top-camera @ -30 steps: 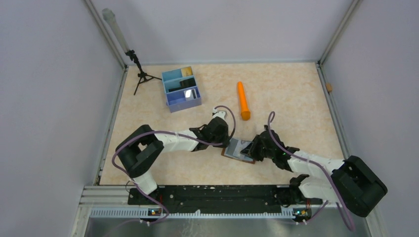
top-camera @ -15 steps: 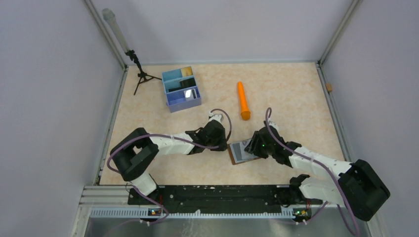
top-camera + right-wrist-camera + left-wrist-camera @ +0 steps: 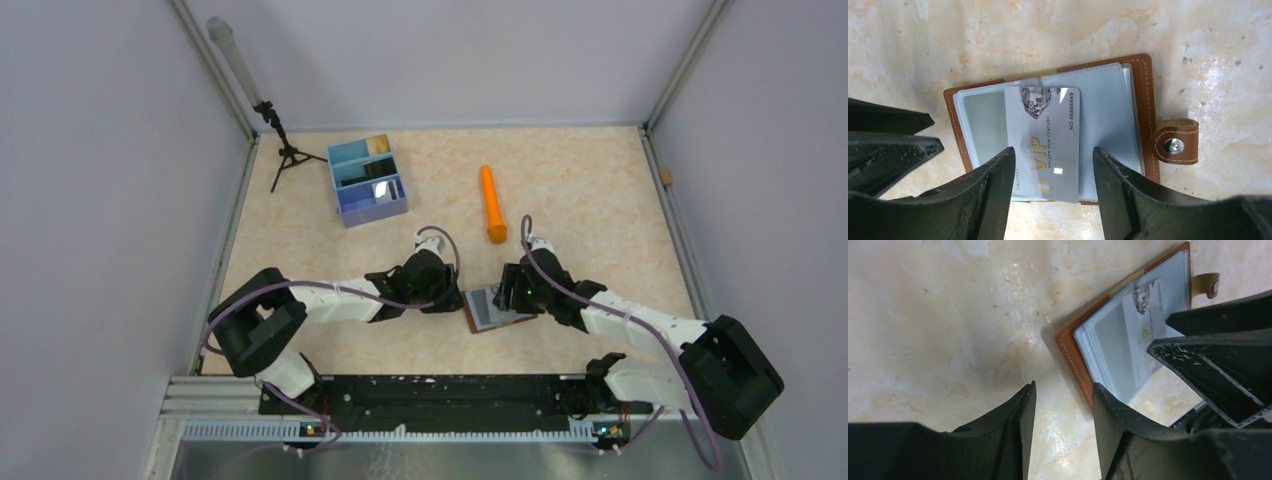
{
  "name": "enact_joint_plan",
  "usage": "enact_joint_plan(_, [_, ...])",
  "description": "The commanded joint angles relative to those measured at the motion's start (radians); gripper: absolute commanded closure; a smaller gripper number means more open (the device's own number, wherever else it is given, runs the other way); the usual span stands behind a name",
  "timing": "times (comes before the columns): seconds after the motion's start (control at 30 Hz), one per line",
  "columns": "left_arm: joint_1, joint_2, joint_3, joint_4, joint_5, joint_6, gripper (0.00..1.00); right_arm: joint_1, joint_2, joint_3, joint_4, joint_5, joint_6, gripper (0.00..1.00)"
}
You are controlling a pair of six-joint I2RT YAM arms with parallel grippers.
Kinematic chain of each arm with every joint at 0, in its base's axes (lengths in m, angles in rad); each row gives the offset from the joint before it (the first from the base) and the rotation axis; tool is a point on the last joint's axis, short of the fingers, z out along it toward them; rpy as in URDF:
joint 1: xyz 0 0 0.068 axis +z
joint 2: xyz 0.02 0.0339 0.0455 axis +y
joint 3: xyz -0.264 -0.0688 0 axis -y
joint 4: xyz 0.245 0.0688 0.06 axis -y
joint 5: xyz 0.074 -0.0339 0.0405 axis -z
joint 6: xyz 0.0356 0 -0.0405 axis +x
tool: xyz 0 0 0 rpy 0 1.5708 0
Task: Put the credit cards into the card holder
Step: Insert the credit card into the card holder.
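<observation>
The card holder (image 3: 495, 311) is a brown leather wallet lying open on the table, clear sleeves up, snap tab (image 3: 1175, 142) to one side. A silvery grey-blue VIP credit card (image 3: 1048, 140) lies on its sleeves, its far end under a sleeve edge and its near end at the wallet's edge. My right gripper (image 3: 1052, 172) is open, one finger on each side of that near end, not pinching it. My left gripper (image 3: 1063, 397) is open and empty at the wallet's corner (image 3: 1073, 357). Tan-gold (image 3: 378, 146), black (image 3: 378, 166) and white (image 3: 381, 189) cards sit in the blue tray.
The blue three-compartment tray (image 3: 345, 196) stands at the back left. An orange cylinder (image 3: 491, 203) lies behind the wallet. A small black tripod (image 3: 281, 150) stands by the left wall. Both grippers (image 3: 452, 296) (image 3: 506, 290) flank the wallet closely.
The left gripper has moved slightly nearer and opened wider. The right gripper has turned and opened wider. The wallet has turned a little and lies flat.
</observation>
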Motion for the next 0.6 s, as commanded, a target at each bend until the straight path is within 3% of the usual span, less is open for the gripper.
enact_joint_plan(0.0, [-0.015,-0.031,-0.032,0.132,0.059,-0.084,0.49,-0.019,0.04,0.033,0.035,-0.036,-0.069,0.42])
enact_joint_plan(0.13, [-0.019,0.024,-0.03,0.182,0.091,-0.105,0.48,-0.02,0.068,0.031,0.087,-0.108,-0.087,0.47])
enact_joint_plan(0.33, [-0.018,0.062,-0.038,0.218,0.079,-0.112,0.58,-0.019,0.074,0.027,0.126,-0.206,-0.118,0.54])
enact_joint_plan(0.57, [-0.019,0.073,-0.048,0.251,0.072,-0.114,0.6,-0.02,0.059,0.006,0.171,-0.288,-0.127,0.59])
